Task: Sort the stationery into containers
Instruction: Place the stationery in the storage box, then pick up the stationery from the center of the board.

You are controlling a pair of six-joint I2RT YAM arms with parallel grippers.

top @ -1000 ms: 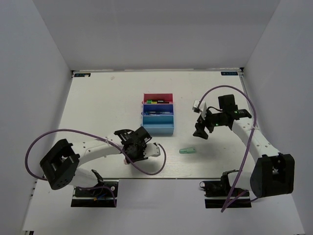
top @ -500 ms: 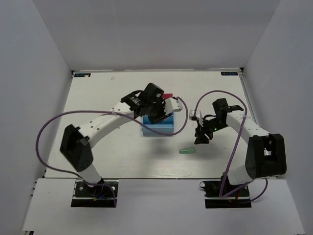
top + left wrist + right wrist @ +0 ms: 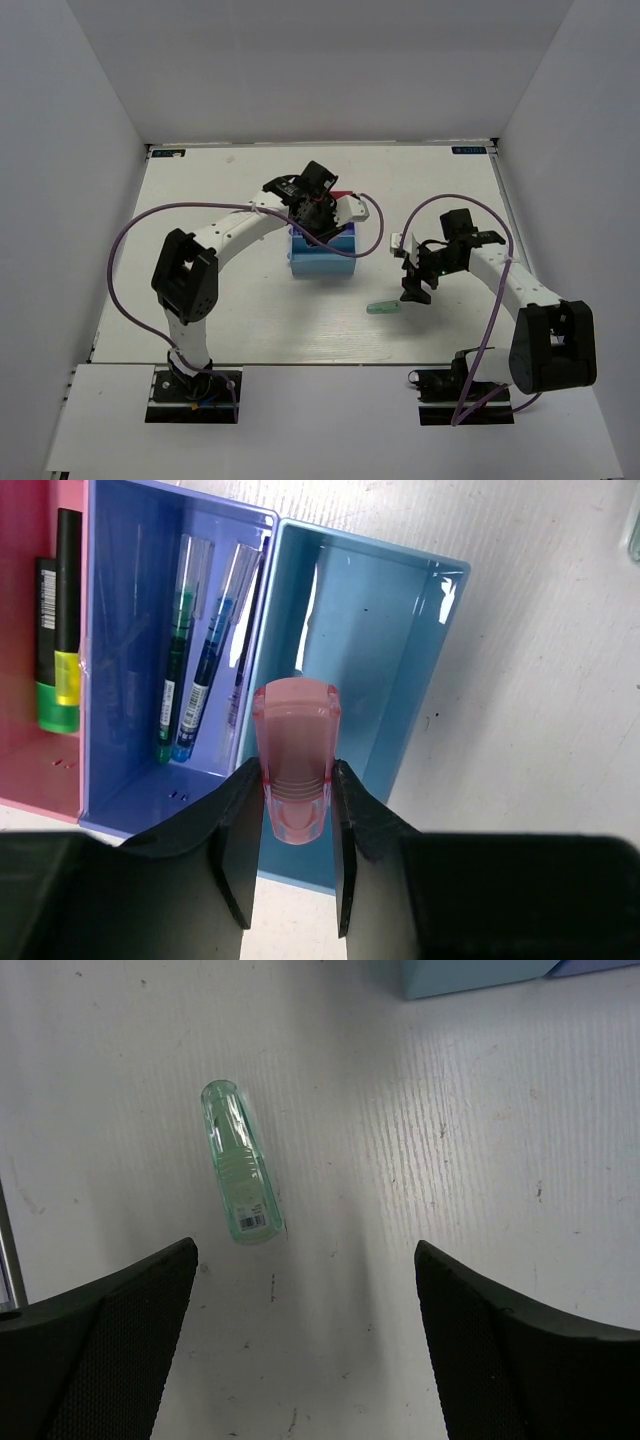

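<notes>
Two poses: left arm (image 3: 225, 232) arched over trays (image 3: 322, 263), right arm (image 3: 505, 275) bent.

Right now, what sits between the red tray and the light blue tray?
The dark blue tray, holding pens; the left wrist view shows it.

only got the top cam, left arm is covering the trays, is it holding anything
Observer: Yes. The left wrist view shows the left gripper shut on a pink capsule piece, lined up over the light blue tray.
Operator: anything in that tray yet
Observer: Its visible floor is bare; the dark blue tray beside it holds pens.
Operator: and the other arm
Observer: The right wrist view shows the right gripper open and holding nothing; the mint-green piece lies on the table just ahead of it.
</notes>
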